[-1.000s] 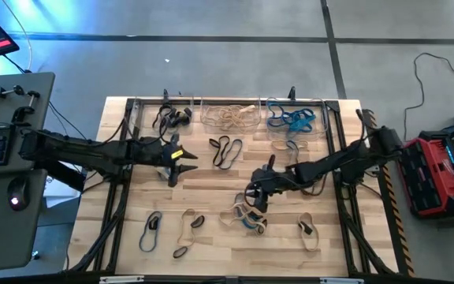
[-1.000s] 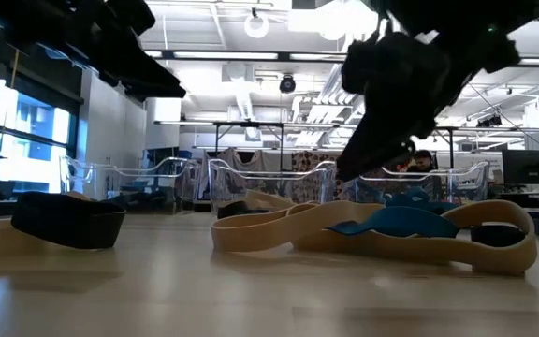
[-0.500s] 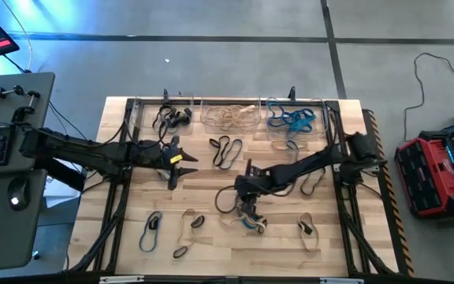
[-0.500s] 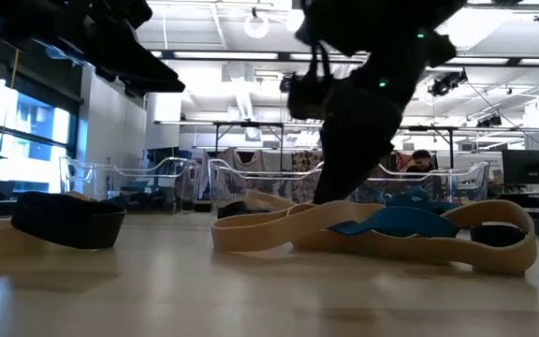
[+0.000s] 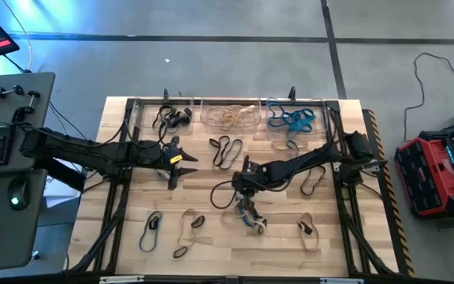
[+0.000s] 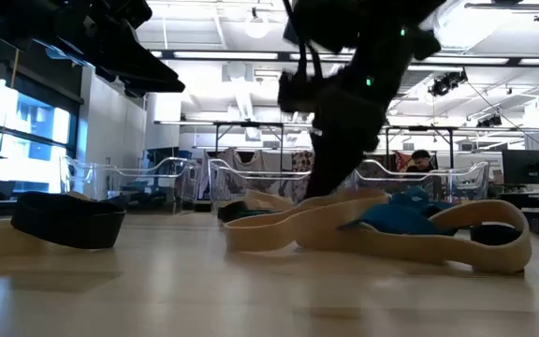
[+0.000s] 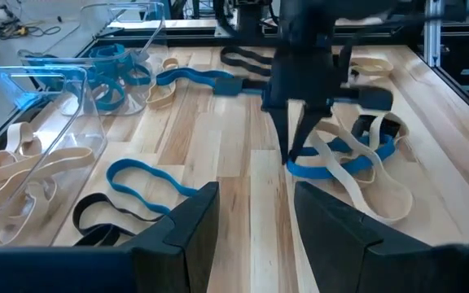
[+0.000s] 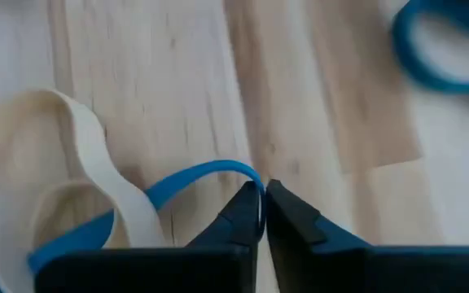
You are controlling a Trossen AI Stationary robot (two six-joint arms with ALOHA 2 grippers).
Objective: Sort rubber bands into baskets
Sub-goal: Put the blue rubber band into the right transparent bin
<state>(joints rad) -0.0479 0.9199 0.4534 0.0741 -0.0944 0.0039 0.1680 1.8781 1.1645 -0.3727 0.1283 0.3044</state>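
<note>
Right hand point(image 8: 260, 213) has dropped onto the tangled pile well away from the baskets and now pinches a blue band point(image 8: 194, 181), lift pending; left hand point(image 5: 172, 162) waits spread.

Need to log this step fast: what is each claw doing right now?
Left claw: open, empty, hovering above the table.
Right claw: shut on the blue rubber band in the mixed pile.
</note>
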